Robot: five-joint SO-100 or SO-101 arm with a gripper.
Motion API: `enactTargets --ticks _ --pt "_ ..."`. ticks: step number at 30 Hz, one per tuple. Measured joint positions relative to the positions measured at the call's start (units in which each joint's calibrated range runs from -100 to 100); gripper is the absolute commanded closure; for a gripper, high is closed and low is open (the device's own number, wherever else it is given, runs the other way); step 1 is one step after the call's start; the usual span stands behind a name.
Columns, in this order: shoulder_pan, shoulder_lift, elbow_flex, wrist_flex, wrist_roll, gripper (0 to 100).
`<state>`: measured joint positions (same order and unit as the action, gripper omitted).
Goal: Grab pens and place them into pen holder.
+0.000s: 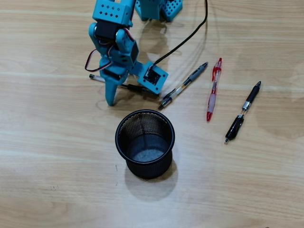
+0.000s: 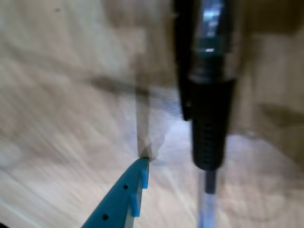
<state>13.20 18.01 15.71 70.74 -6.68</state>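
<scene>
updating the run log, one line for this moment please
gripper over stick pen | grasp unclear | pen holder empty | four pens on table

Setting: office or hobby desk, indoors.

Evidence: pale wood-grain desk (image 1: 57,180) fills the overhead view to every edge; office stationery on it, namely a black wire-mesh pen holder (image 1: 145,142) and loose pens (image 1: 213,89); a small blue 3D-printed arm (image 1: 116,52) with a trailing black cable (image 1: 190,35) stands near the top edge.

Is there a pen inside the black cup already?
No. In the overhead view the pen holder shows only its bare mesh bottom, and the pens all lie on the table.
</scene>
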Motion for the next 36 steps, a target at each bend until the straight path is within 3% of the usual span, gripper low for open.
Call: enactTargets --ticks 5,8,23,36 --pt "0.19 0.17 0.18 -1.64 -0.05 91" --pt "0.19 0.17 0.18 -1.64 -0.62 98" --pt "-0.29 0.34 0.53 -1.12 -2.44 98" --pt "4.29 -28.04 8.25 3.97 -5.93 98"
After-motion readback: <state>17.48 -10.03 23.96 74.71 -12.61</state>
